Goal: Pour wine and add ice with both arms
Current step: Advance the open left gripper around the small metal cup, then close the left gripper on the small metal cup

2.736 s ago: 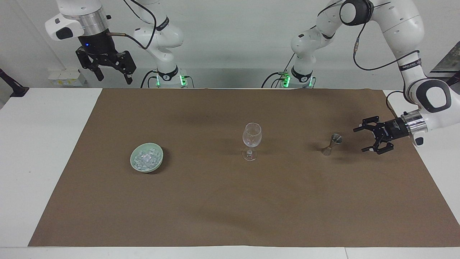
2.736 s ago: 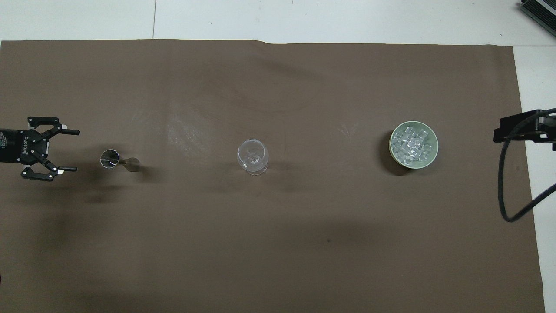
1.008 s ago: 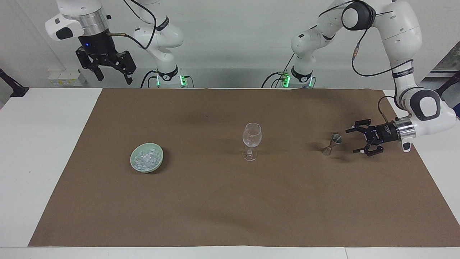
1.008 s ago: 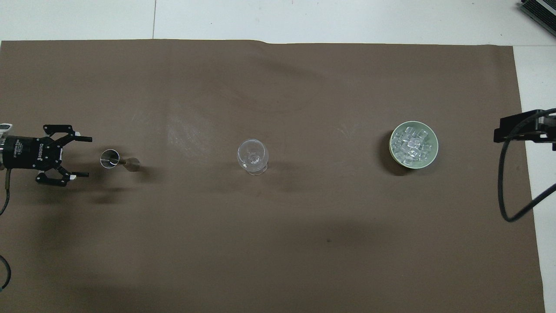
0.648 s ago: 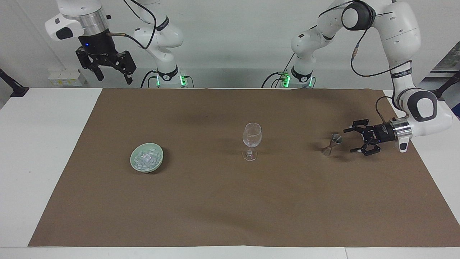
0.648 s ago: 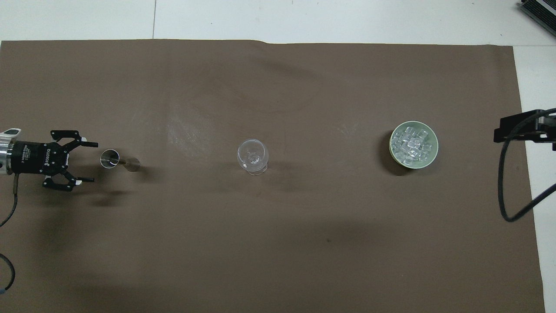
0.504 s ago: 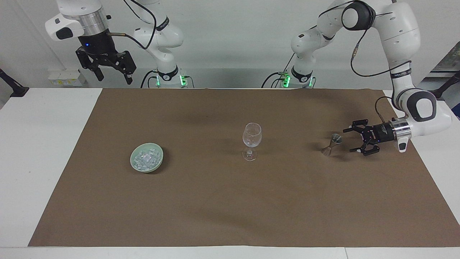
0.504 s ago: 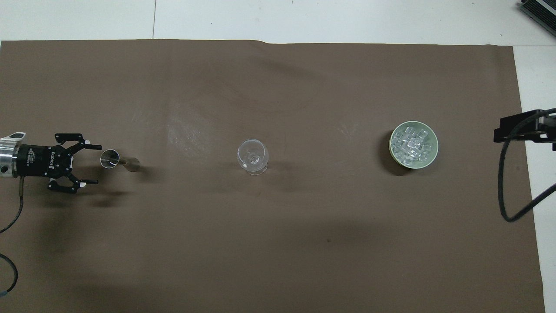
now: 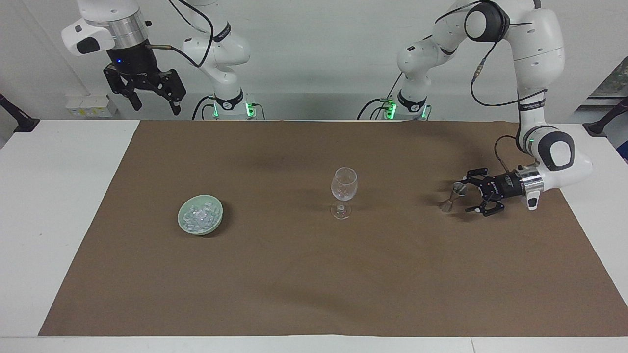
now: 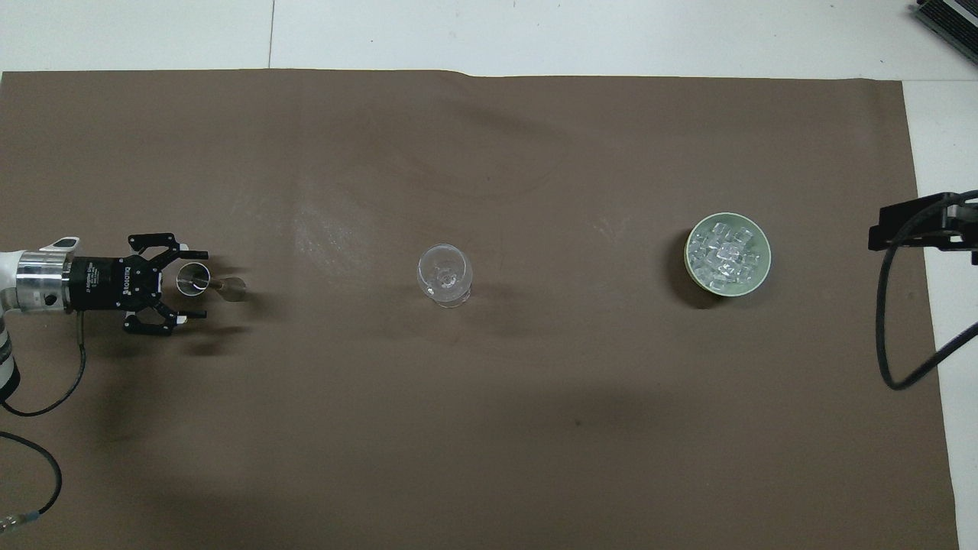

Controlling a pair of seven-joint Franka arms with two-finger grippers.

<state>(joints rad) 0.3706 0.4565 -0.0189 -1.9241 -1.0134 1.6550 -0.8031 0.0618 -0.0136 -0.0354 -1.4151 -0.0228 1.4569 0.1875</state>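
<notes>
Left end effector spread around jigger (upright)

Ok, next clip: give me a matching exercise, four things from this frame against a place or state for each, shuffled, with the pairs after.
Things:
1. wine glass
2. green bowl
3. left hand
4. right hand

Places or states:
A. raised and waiting over the side of the table, at the right arm's end
B. upright and empty at the middle of the brown mat
C. open, its fingers either side of the metal jigger
D. filled with ice, toward the right arm's end

Pairs: 1-B, 2-D, 3-C, 4-A
</notes>
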